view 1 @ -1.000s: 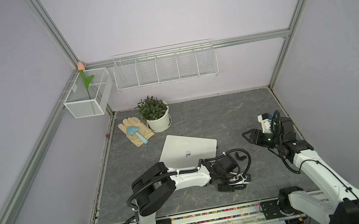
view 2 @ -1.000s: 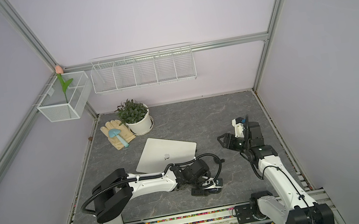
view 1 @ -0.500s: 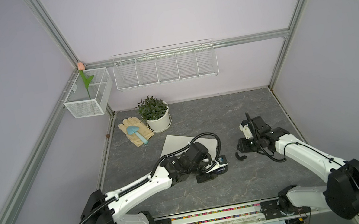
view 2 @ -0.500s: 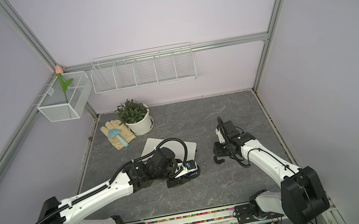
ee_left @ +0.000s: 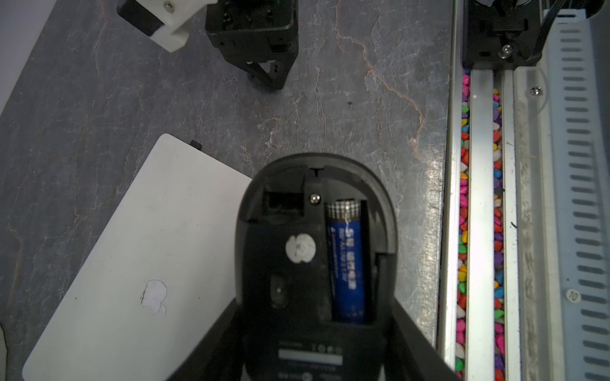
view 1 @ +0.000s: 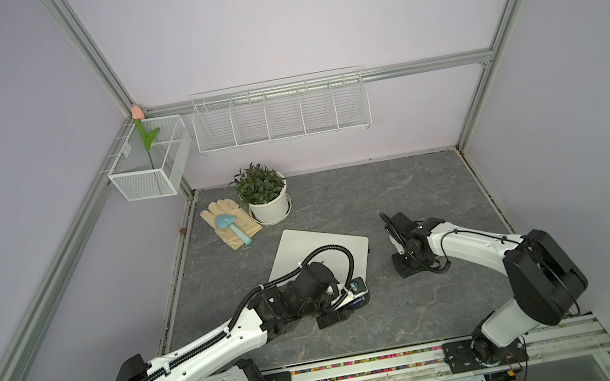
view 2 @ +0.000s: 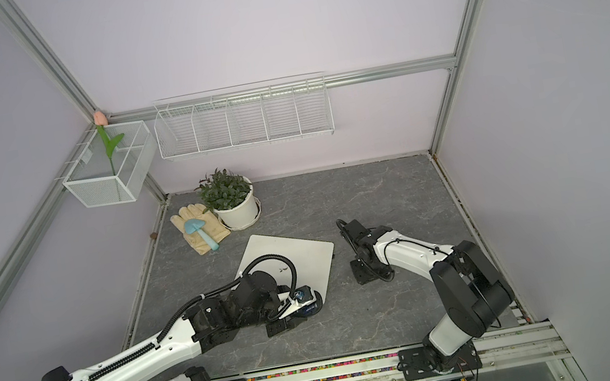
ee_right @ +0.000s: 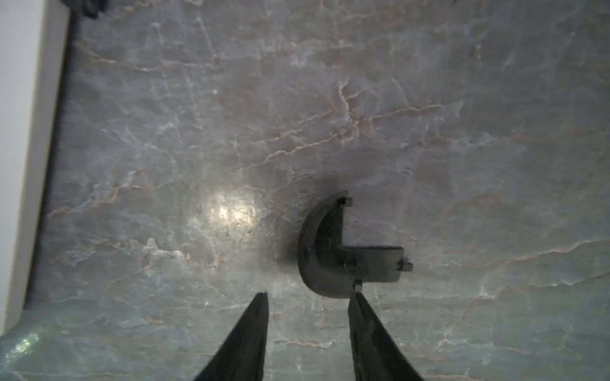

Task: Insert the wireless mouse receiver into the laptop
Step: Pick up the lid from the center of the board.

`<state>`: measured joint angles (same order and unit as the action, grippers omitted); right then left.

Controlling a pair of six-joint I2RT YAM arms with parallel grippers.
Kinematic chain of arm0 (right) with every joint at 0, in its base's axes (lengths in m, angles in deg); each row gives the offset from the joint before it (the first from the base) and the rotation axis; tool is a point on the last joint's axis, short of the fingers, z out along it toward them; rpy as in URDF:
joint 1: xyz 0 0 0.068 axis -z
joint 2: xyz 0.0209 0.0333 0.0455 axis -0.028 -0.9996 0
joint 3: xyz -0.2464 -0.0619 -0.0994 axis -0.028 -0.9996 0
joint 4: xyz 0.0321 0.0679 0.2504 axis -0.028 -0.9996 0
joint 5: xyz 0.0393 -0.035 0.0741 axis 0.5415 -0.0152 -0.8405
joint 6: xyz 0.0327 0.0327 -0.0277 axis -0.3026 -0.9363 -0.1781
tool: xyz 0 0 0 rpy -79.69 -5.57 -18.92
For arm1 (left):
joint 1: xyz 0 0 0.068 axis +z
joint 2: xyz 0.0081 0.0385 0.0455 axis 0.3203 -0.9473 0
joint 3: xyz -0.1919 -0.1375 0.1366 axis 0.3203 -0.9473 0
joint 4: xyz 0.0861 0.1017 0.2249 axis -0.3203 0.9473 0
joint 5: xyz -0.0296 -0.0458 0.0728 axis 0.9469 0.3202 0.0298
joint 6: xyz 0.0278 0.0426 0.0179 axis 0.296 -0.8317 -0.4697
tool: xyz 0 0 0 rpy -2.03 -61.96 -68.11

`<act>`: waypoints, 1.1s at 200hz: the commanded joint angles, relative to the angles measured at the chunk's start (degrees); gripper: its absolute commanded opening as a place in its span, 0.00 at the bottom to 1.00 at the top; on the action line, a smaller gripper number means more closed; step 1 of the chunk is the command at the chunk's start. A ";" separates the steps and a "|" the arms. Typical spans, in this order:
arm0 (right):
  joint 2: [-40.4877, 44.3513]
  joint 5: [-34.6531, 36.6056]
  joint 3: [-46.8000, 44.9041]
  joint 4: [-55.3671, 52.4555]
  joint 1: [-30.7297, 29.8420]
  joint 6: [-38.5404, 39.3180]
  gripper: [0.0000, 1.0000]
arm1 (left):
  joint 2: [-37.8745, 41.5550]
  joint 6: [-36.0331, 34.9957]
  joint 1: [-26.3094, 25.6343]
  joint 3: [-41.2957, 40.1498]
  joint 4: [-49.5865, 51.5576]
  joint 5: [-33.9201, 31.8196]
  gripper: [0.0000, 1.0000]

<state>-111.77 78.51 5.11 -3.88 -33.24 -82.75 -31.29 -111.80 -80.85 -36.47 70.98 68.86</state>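
Near the front edge of the table (view 1: 377,188), we see the left gripper (ee_left: 313,310) clamped on the upturned mouse (ee_left: 297,264) over a corner of the laptop (ee_left: 132,231); the wireless mouse receiver (ee_left: 195,144) sits at the laptop edge; the right gripper (ee_right: 308,297) hangs with jaws spread beside a black cover (ee_right: 310,257).

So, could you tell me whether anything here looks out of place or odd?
Yes. The computer mouse in the left gripper is belly-up with its cover off, the blue battery exposed. A curved black piece, likely that cover, lies loose on the table by the open right gripper.
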 commanded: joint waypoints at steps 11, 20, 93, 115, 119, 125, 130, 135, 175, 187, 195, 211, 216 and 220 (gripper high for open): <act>-3.15 3.45 2.34 1.16 -0.77 1.10 0.41 | 1.02 0.58 0.30 -0.05 -2.39 0.09 0.17; -3.99 3.71 2.41 1.62 -0.78 1.32 0.40 | 1.14 0.41 0.29 -0.41 -2.81 0.00 0.18; -8.48 4.42 3.03 2.99 -0.86 0.59 0.16 | 2.16 0.13 0.30 -0.96 -3.64 -0.30 0.20; -9.03 4.38 3.24 2.67 -0.88 -0.48 0.07 | 2.24 0.34 0.29 -1.03 -3.77 -0.45 0.20; -8.97 4.35 3.26 2.71 -0.87 -0.67 0.07 | 2.33 0.44 0.30 -0.97 -3.88 -0.56 0.20; -8.82 4.38 3.19 2.64 -0.85 -0.98 0.07 | 2.38 0.45 0.30 -1.04 -3.90 -0.59 0.20; -8.54 4.34 3.20 2.74 -0.83 -1.10 0.07 | 2.46 0.52 0.34 -1.02 -3.95 -0.65 0.20; -8.26 4.22 3.20 2.69 -0.88 -1.23 0.07 | 2.50 0.74 0.30 -1.08 -4.07 -0.79 0.20; -1.44 1.89 4.22 2.22 -0.61 -1.39 0.07 | 2.94 2.83 0.29 -1.77 -5.79 -2.94 0.21; 2.49 -0.36 4.72 2.25 0.00 -1.31 0.07 | 3.13 3.77 0.30 -2.40 -7.26 -3.88 0.21; 5.49 -4.08 4.73 2.79 1.10 -1.42 0.07 | 3.37 4.43 0.28 -3.21 -8.80 -4.71 0.21; 11.27 -13.77 4.52 4.35 4.76 -2.57 0.07 | 3.43 5.70 0.30 -4.34 -11.51 -5.75 0.20; 12.82 -17.69 4.38 4.77 6.20 -2.90 0.07 | 3.33 6.28 0.30 -4.68 -12.55 -6.35 0.20; 13.92 -20.81 4.11 5.31 7.47 -3.37 0.07 | 3.27 6.70 0.30 -4.89 -13.22 -6.75 0.20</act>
<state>-105.20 73.71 8.81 -0.66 -30.82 -83.69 -28.82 -108.35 -80.85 -39.88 63.77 64.87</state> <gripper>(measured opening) 0.073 0.579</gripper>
